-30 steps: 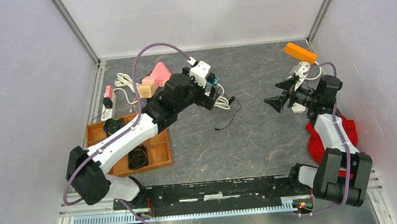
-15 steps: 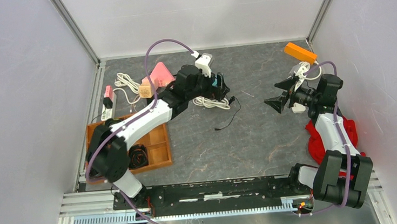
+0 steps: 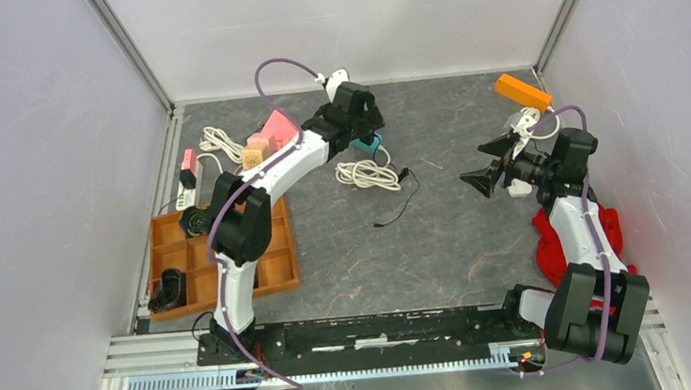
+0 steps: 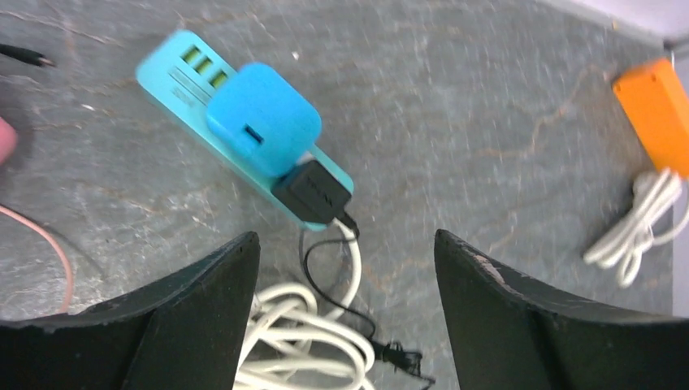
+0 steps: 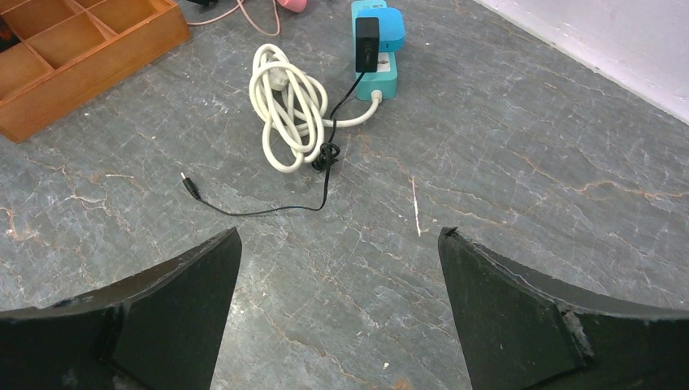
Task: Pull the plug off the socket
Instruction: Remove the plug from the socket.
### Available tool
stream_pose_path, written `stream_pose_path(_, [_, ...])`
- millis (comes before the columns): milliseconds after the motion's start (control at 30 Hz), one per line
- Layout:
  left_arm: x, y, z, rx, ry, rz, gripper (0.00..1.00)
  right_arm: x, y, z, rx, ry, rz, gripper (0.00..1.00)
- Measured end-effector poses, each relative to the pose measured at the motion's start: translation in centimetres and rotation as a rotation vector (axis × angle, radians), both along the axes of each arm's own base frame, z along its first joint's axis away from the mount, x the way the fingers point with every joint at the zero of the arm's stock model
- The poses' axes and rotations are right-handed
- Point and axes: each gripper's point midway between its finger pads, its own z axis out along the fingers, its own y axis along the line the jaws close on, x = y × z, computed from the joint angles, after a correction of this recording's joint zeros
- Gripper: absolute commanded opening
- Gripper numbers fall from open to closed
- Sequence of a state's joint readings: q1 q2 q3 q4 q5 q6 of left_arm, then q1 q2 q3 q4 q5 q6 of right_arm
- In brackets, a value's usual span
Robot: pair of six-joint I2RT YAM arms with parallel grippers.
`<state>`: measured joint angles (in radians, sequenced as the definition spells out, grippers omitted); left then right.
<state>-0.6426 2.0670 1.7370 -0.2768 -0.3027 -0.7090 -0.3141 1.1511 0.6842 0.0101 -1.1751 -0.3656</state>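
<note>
A teal socket strip point(image 4: 183, 69) lies on the grey table, with a blue adapter point(image 4: 262, 118) and a black plug point(image 4: 313, 191) seated in it side by side. A thin black wire runs from the black plug past a coil of white cable point(image 4: 301, 341). My left gripper point(image 4: 345, 244) hovers just short of the strip, open, nothing between its fingers. In the top view the left gripper point(image 3: 364, 127) is over the strip point(image 3: 372, 143). My right gripper point(image 3: 491, 177) stands open far to the right, facing the strip point(image 5: 378, 77) and the black plug point(image 5: 366, 42).
A wooden tray point(image 3: 276, 258) sits at the left, with a pink object point(image 3: 276, 126) and a white power strip point(image 3: 187, 176) behind it. An orange block point(image 3: 521, 92) lies at the back right, and a red cloth point(image 3: 554, 252) beside the right arm.
My left arm has stretched out and swung toward the back, bringing its gripper over the teal strip. Its jaws have narrowed slightly. The right arm has not moved.
</note>
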Motion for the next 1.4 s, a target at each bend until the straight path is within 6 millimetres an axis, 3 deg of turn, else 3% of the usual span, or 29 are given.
stream_pose_path(133, [1.8, 0.7, 1.0, 0.019, -0.005, 0.104, 0.8, -0.1, 0.1, -0.1, -0.003, 0.0, 0.005, 0.98])
stream_pose_path(333, [2.7, 1.2, 0.7, 0.025, 0.016, 0.17, 0.8, -0.1, 0.2, -0.2, -0.011, -0.007, 0.01, 0.98])
stream_pose_path(500, [3.4, 1.2, -0.5, 0.027, 0.043, 0.192, 0.8, -0.2, 0.3, -0.3, -0.015, -0.005, 0.015, 0.98])
stream_pose_path(767, [3.3, 0.8, -4.1, 0.022, 0.123, 0.201, 0.79, -0.4, 0.6, -0.7, -0.03, 0.0, 0.029, 0.98])
stream_pose_path(1100, [3.5, -0.1, -6.7, -0.009, 0.174, 0.187, 0.8, -0.4, 0.6, -0.7, -0.045, 0.0, 0.038, 0.98])
stream_pose_path(1400, [4.3, 0.3, -6.2, 0.017, 0.122, 0.13, 0.91, -0.4, 0.6, -0.8, -0.051, -0.006, 0.041, 0.98])
